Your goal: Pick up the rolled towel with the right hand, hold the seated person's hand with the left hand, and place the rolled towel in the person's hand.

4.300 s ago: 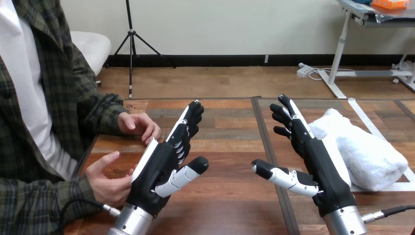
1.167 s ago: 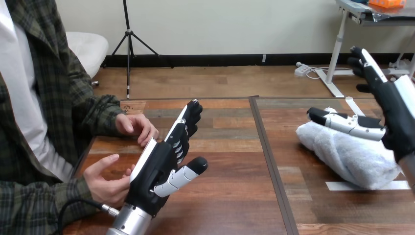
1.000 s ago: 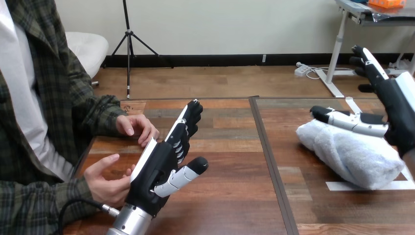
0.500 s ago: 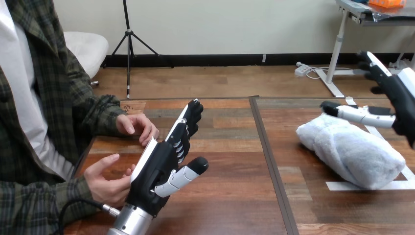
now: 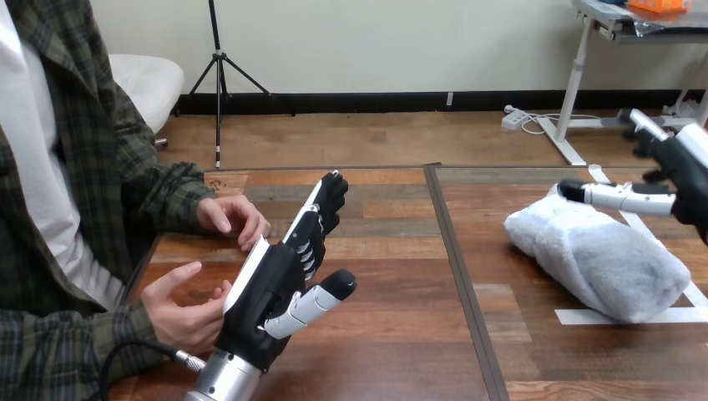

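Rising from the view's bottom edge, the robot's left hand [image 5: 271,284] is standing on edge above the wooden table [image 5: 392,251]. Its fingers [image 5: 326,200] are stretching straight toward the far side and lying close together, while its thumb [image 5: 313,301] is jutting out to the right; the hand is clasping nothing. The person's nearer hand [image 5: 179,307] is resting loosely open just beside the white back of the left hand, its fingertips reaching that shell, with no robot finger curling round it. On the table's right half, the rolled towel [image 5: 597,259] is lying slantwise on the wood, its near end meeting a strip of white tape [image 5: 580,317]. Farther back at the left, the person's farther hand [image 5: 234,219] is resting near the table's left edge, apart from the left hand's fingertips. At the view's right edge, the right hand [image 5: 680,163] is hanging spread above the towel's far end, its fingers straight and its thumb [image 5: 622,198] extending leftward just over the towel; whether the thumb is touching the towel cannot be told.
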